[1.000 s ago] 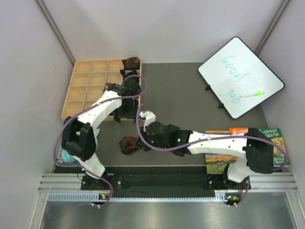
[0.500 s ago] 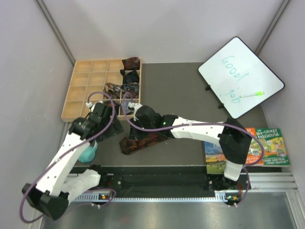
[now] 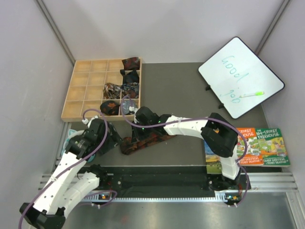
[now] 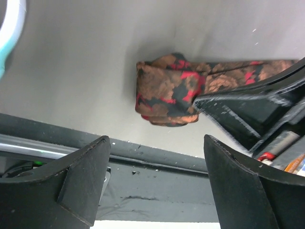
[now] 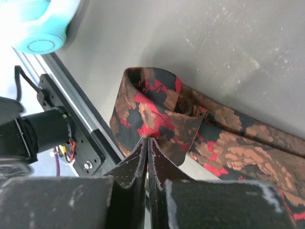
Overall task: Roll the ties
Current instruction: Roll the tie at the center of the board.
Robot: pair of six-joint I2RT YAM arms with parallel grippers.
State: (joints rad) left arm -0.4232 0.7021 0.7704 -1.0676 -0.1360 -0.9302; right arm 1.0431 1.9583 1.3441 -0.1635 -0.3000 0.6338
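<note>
A long dark tie with rust-orange and red print lies on the grey table, its left end loosely curled over. My right gripper is shut, its tips resting against that curled end with nothing visibly pinched between them. My left gripper hangs open just near-left of the tie's end and touches nothing; from above it sits left of the tie. Several rolled ties sit in cells of the wooden tray.
Teal headphones lie at the table's near-left edge, close to my left arm. A whiteboard with a green pen stands at the back right. A colourful book lies near right. The metal rail runs along the front.
My left arm has pulled back from the tray to the near-left of the table, its jaws wider. A rolled tie now shows in the tray's near row. My right gripper shifted left along the tie.
</note>
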